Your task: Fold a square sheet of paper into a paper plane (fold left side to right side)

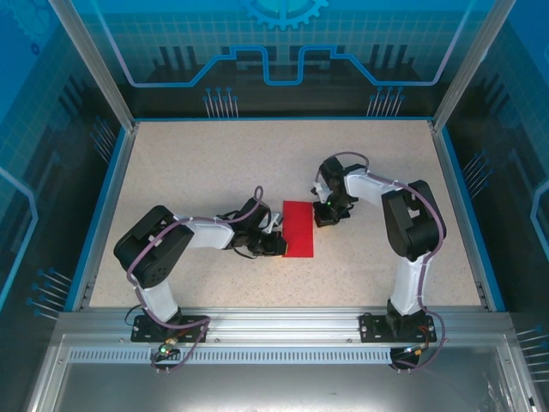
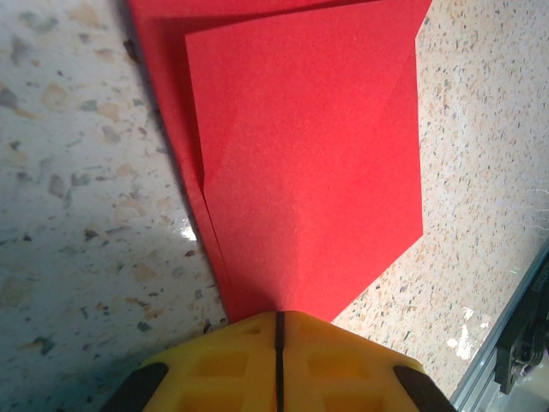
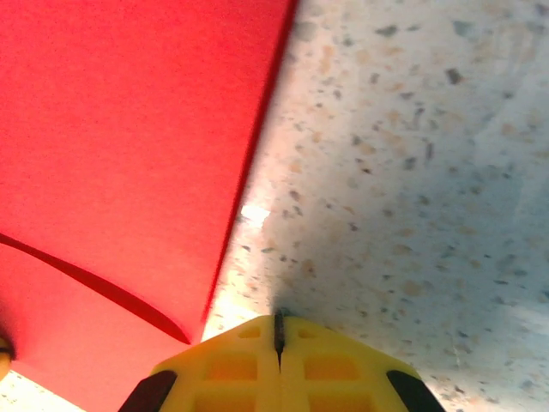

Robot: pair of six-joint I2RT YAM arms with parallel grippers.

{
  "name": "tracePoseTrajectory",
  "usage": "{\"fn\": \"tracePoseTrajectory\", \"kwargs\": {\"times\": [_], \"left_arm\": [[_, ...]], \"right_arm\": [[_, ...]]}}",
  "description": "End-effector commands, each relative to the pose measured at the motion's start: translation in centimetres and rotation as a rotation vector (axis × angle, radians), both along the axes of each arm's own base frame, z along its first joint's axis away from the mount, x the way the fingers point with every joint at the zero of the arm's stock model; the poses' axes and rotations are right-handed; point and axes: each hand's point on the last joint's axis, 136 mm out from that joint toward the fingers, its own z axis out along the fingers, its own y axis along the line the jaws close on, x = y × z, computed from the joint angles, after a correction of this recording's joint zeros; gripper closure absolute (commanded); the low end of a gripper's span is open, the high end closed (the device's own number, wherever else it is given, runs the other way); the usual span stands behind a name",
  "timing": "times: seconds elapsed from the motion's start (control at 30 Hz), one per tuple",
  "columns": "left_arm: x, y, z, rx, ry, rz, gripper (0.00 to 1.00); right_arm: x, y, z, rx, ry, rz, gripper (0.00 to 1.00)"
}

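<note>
The square sheet of paper (image 1: 298, 228) lies mid-table as a narrow bright red rectangle. In the left wrist view the red paper (image 2: 309, 154) shows two layers, the upper one creased and rising towards my yellow fingertips. My left gripper (image 1: 276, 245) (image 2: 280, 316) is at the sheet's lower left edge, shut on the upper layer. My right gripper (image 1: 326, 216) (image 3: 279, 316) is shut with nothing in it, its tip down on the table just beside the paper's right edge (image 3: 120, 129). There one layer curls a little off the other.
The speckled beige table (image 1: 214, 172) is bordered by a blue rim (image 1: 103, 197) and clear enclosure walls. A metal rail (image 2: 515, 343) runs along the near edge behind the arm bases.
</note>
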Motion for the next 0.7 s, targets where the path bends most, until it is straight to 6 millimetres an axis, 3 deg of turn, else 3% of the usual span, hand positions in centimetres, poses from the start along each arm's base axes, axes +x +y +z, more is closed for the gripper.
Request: {"fn": "tracePoseTrajectory", "kwargs": {"times": [0.0, 0.17, 0.33, 0.47, 0.67], "left_arm": [[-2.4, 3.3, -4.9, 0.178, 0.105, 0.022, 0.91], [-2.1, 2.9, -4.3, 0.169, 0.091, 0.020, 0.91], [-1.8, 2.5, -3.7, 0.158, 0.079, 0.017, 0.90], [-1.4, 2.1, -2.9, 0.137, 0.066, 0.011, 0.90], [-0.7, 0.8, -0.5, 0.081, 0.032, -0.003, 0.90]], "right_arm": [[0.1, -0.2, 2.0, 0.023, -0.038, 0.010, 0.95], [-1.8, 3.4, 4.8, 0.232, -0.056, 0.040, 0.95], [-3.7, 6.4, 3.3, 0.268, 0.007, 0.089, 0.95], [-3.3, 6.6, 1.6, 0.225, 0.039, 0.080, 0.95], [-3.5, 5.0, -0.9, 0.113, 0.081, 0.071, 0.95]]}}
